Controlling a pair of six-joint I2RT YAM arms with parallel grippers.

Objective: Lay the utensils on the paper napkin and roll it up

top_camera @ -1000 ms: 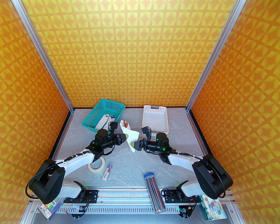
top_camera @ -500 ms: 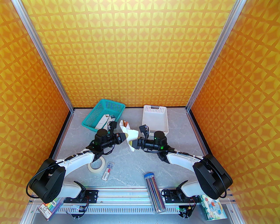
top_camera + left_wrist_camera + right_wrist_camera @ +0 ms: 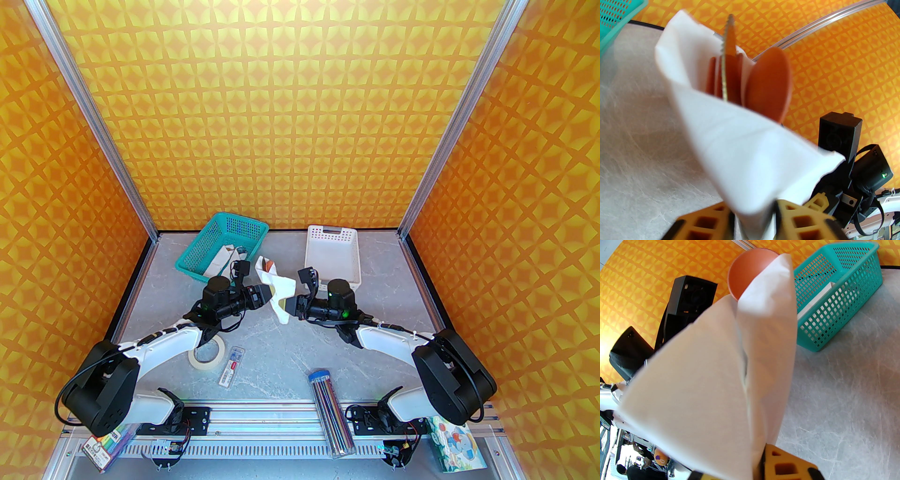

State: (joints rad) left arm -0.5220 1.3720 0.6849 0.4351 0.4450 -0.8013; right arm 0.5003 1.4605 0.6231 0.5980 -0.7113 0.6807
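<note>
The white paper napkin (image 3: 280, 289) hangs above the table between my two grippers, folded loosely around the utensils. In the left wrist view the reddish-brown spoon (image 3: 768, 86), the serrated knife blade (image 3: 728, 58) and the orange fork (image 3: 712, 77) poke out of the napkin (image 3: 745, 145). My left gripper (image 3: 268, 295) is shut on the napkin's left side, its yellow pads (image 3: 703, 222) pinching the paper. My right gripper (image 3: 290, 307) is shut on the right side. The right wrist view has the spoon bowl (image 3: 745, 272) above the napkin (image 3: 705, 380).
A teal basket (image 3: 222, 246) holding a white bundle stands at the back left, a white slotted tray (image 3: 333, 255) at the back right. Nearer lie a tape roll (image 3: 206, 351), a small pack (image 3: 232, 365), a pencil tube (image 3: 330, 412) and a tissue pack (image 3: 457, 443).
My right gripper has moved slightly left toward the left gripper, and the napkin between them has barely changed shape. The left arm has barely moved.
</note>
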